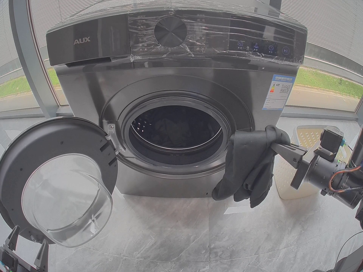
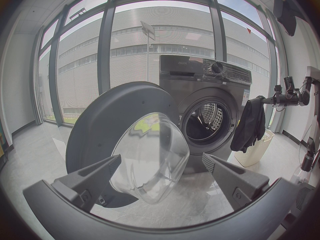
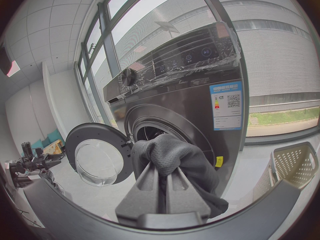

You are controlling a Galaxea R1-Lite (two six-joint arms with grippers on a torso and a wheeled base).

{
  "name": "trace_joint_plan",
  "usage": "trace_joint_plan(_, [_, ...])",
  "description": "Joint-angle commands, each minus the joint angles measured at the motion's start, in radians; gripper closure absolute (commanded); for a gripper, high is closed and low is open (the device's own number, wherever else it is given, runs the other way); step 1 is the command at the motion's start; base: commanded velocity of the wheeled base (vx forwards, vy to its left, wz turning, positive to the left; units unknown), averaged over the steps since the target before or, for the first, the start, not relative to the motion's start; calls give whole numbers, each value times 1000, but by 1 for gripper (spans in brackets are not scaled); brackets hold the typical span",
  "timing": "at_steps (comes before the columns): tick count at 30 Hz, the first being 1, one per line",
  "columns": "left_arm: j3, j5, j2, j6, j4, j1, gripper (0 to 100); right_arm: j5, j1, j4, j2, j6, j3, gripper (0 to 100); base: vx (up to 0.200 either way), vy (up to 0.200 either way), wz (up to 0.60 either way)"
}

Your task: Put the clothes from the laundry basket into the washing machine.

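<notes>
dark grey cloth up in the air: the garment (image 1: 247,163) dangles from the right gripper (image 1: 275,145), whose fingers are pressed together on a bunched fold at its top. it hangs free just beside the right rim of the washing machine (image 1: 90,87) opening, its tails clear of the pale marbled floor (image 1: 170,227). not in the drum (image 1: 176,129) yet, and out of the laundry basket (image 1: 287,187), which stands on the floor by the machine's right front corner, behind the right arm. that basket is cream, with a perforated wall. inside the drum, dark clothing lies in a heap toward the back. the round door (image 1: 53,144) is swung wide open to the left, its clear bowl-shaped glass bulging outward. on the left, the left gripper (image 2: 160,157) sits with its fingers spread wide and nothing between them, well above the floor, facing the open door. plastic film (image 1: 189,50) wraps the control panel (image 1: 261,44) along the machine's top, dial (image 1: 170,31) in the middle, and a label (image 1: 278,92) sticks to the front at upper right. tall windows (image 1: 329,38) stand behind the machine.
</notes>
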Motion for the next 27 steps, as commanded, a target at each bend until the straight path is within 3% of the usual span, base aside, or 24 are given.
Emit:
trace_joint_plan(1, [18, 0, -14, 5, -2, 0, 0, -4, 34, -4, 25, 38, 5, 100, 0, 0, 0])
trace_joint_plan(8, [18, -1, -15, 12, 0, 3, 0, -10, 74, 10, 24, 79, 5, 100, 0, 0, 0])
trace_joint_plan(11, [18, -12, -15, 60, -2, 3, 0, -7, 94, -9, 61, 90, -1, 100, 0, 0, 0])
trace_joint_plan(13, [18, -13, -15, 72, -2, 3, 0, -9, 112, -15, 82, 96, -3, 100, 0, 0, 0])
trace_joint_plan(18, [16, -18, -17, 57, 0, 5, 0, -20, 183, -16, 111, 102, 0, 100, 0, 0, 0])
trace_joint_plan(22, [16, -43, -17, 84, -3, 3, 0, -44, 226, -19, 157, 110, -14, 100, 0, 0, 0])
trace_joint_plan(27, [18, -50, -17, 80, -5, 3, 0, -50, 232, -93, 235, 137, -52, 100, 0, 0, 0])
